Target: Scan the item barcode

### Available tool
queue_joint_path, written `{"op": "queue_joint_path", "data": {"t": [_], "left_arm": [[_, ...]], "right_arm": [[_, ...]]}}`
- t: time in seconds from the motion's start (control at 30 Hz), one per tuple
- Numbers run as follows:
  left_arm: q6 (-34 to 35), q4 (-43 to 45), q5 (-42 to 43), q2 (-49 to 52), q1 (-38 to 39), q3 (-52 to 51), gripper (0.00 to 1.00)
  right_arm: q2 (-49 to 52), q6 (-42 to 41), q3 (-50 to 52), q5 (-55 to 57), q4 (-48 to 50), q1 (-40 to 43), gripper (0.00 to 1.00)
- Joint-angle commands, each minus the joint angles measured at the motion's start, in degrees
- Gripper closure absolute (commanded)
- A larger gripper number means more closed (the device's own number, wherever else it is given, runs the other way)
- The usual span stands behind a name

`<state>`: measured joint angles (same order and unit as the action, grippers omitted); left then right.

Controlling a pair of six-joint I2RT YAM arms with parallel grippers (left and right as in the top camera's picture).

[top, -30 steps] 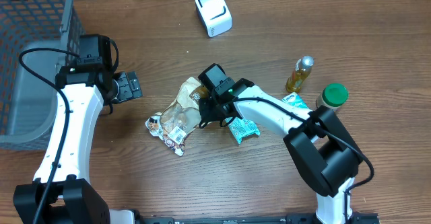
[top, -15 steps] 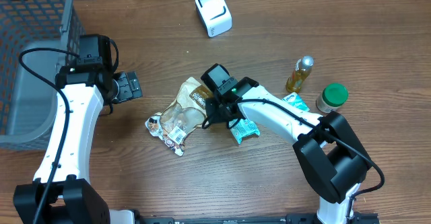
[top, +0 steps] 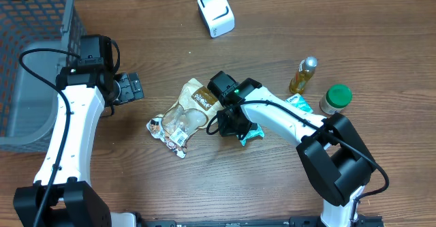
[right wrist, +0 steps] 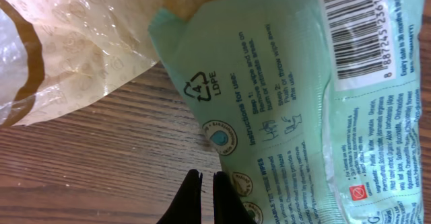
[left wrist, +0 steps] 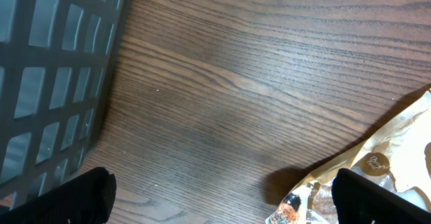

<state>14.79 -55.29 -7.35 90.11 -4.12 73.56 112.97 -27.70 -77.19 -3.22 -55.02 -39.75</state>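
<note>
Step in hand: pick-up of the green packet point(right wrist: 283, 116), which lies flat on the counter point(top: 272, 186) at centre frame with its barcode point(right wrist: 353, 25) facing up. The right end effector point(right wrist: 202, 196) is pinched shut and empty at the packet's edge. The left end effector point(top: 131, 87) stands wide and idle at left. The next move likely calls for opening up, gripping the packet and setting it down beside the bottle and green-lidded jar at right.
</note>
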Motion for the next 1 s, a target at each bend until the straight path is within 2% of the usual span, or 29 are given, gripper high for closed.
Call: {"op": "queue_joint_path", "data": {"t": [0.0, 0.5, 0.73, 0.97], "left_arm": [[-0.6, 0.0, -0.5, -0.4, 0.4, 0.8, 0.00], [-0.6, 0.0, -0.5, -0.4, 0.4, 0.8, 0.01], [-0.6, 0.0, -0.5, -0.4, 0.4, 0.8, 0.00], [-0.6, 0.0, -0.5, -0.4, 0.4, 0.8, 0.00]], "right_arm": [[-1.7, -1.3, 0.5, -2.4, 0.3, 0.2, 0.95], [-1.7, -3.0, 4.8, -12.0, 8.1, -1.5, 0.95], [-1.7, -3.0, 4.8, -12.3, 11.8, -4.9, 0.90], [-1.7, -3.0, 4.7, -12.5, 14.2, -6.6, 0.90]]}}
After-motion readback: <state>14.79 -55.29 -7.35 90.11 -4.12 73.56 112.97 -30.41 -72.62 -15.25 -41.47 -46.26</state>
